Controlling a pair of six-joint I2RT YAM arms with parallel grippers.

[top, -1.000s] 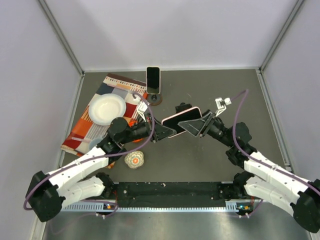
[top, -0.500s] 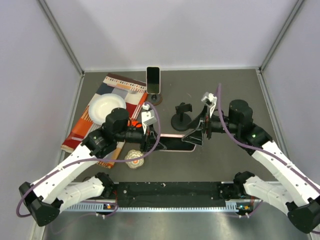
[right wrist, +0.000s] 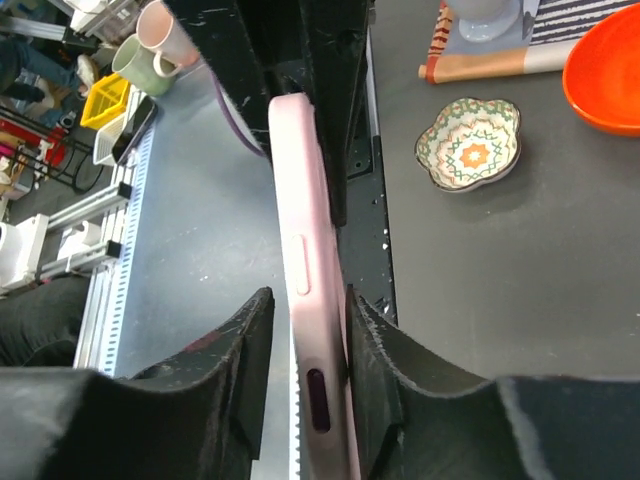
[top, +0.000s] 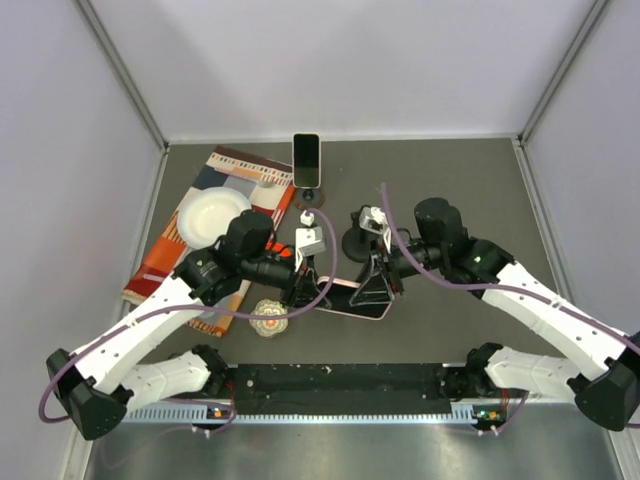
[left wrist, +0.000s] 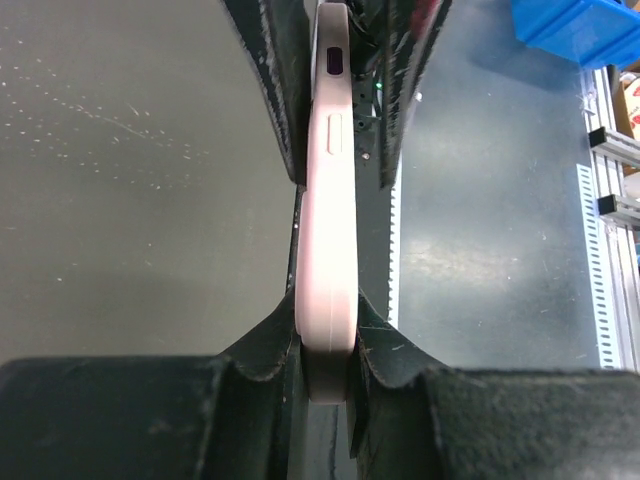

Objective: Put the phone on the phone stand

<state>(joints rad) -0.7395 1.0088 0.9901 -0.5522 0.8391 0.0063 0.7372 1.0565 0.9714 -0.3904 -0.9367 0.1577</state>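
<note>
A pink-cased phone (top: 350,298) hangs with its screen toward the top camera over the table's middle. My left gripper (top: 312,288) is shut on its left end, and the left wrist view shows both pads pressed on the phone (left wrist: 330,250). My right gripper (top: 374,290) straddles the right end. In the right wrist view one finger (right wrist: 375,340) touches the phone (right wrist: 310,250), while the other finger (right wrist: 245,340) stands a small gap off. The empty black phone stand (top: 352,238) sits just behind the right gripper, partly hidden.
A second phone (top: 306,160) stands upright on its own stand at the back. A patterned cloth (top: 170,265) with a white plate (top: 212,215) lies at left. A small flowered dish (top: 268,318) sits near the phone's left end. An orange bowl (right wrist: 605,70) is beside it.
Both arms brought the phone toward the near side and lower. The right gripper turned at the phone's right end and its jaws narrowed round it. The left gripper kept its hold.
</note>
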